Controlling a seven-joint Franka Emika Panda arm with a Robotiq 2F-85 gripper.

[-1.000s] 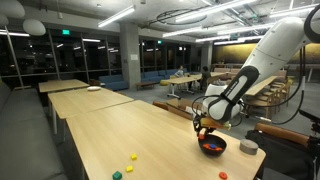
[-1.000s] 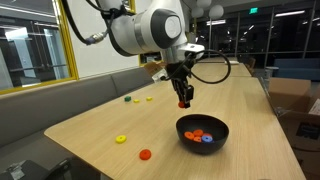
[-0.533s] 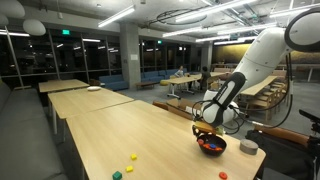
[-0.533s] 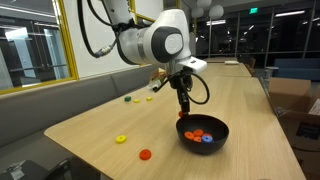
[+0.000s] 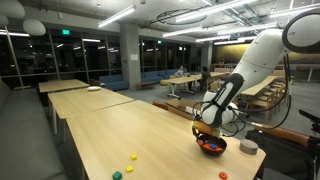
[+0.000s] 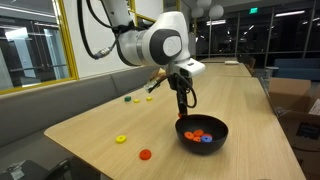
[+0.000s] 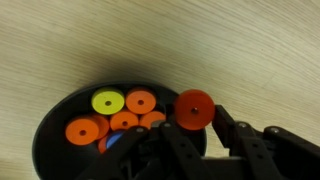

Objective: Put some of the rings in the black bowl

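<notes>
- Your gripper (image 7: 197,125): jaws pinched narrow on red ring (image 7: 194,107); hangs just above black bowl (image 6: 192,139), at its rim in wrist view.
- Black bowl: sits on wooden table (image 6: 100,115) near table end; grey cup (image 5: 248,147) just beside it.
- Bowl contents: orange rings (image 7: 86,129), one yellow ring (image 7: 108,101), blue piece partly hidden.
- Loose on table: yellow stray ring (image 6: 121,139) and red stray ring (image 6: 145,154) near bowl; far rings (image 6: 137,98) well apart from bowl.
</notes>
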